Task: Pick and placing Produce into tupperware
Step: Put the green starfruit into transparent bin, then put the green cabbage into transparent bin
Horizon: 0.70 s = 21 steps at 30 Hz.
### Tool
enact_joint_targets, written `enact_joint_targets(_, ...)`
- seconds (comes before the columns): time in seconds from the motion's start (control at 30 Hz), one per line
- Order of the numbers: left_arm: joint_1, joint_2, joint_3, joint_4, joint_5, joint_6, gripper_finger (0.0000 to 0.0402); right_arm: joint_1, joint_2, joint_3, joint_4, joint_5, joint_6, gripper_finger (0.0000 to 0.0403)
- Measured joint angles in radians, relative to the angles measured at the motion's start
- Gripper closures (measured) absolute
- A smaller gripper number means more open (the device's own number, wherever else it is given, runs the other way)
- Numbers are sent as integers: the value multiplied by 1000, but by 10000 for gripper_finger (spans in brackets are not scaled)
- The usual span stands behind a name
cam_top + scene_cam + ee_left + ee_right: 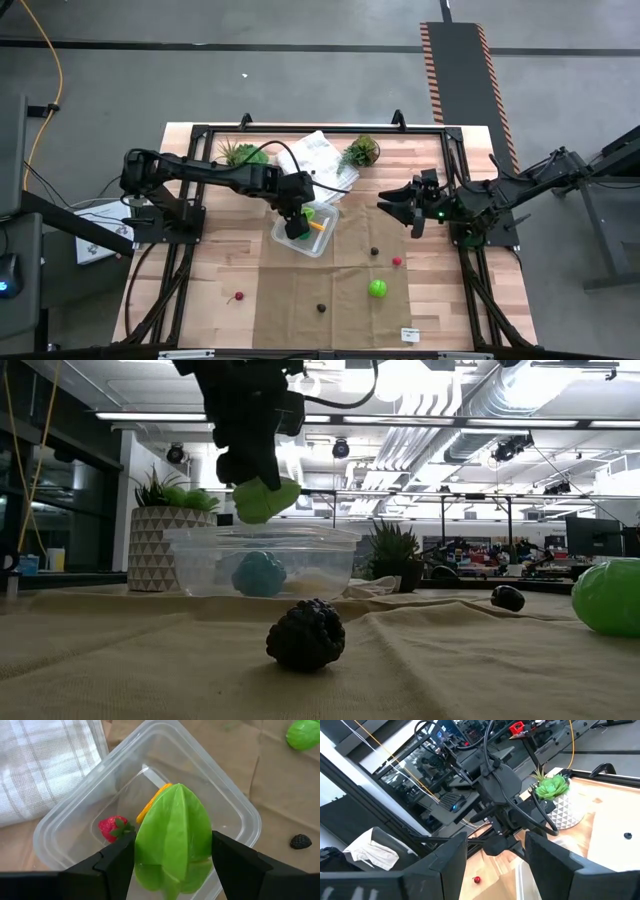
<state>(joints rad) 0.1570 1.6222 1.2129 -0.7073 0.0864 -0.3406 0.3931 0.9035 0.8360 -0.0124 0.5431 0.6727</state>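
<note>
jaws of the left gripper (172, 865) pinch the green fruit (174, 837) at frame centre, directly above the container (240, 815), long axis pointing down; right gripper (408, 212) waits spread, mid-right.

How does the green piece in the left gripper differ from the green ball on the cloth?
The ridged green piece hangs between the left gripper's fingers over the tupperware; the green ball lies on the cloth, untouched. The piece is long, with lengthwise ridges; the ball is round and smooth. The piece looks bigger than the ball, though no view shows both close up. Both are bright green.
</note>
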Motion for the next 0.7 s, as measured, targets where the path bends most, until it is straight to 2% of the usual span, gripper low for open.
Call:
enact_joint_targets(0.47,0,0,0,4,0,-35,116,0,0,0,0,-18,0,213)
enact_joint_targets(0.7,0,-20,0,38,41,-85,135,0,-3,0,3,-50,-30,213)
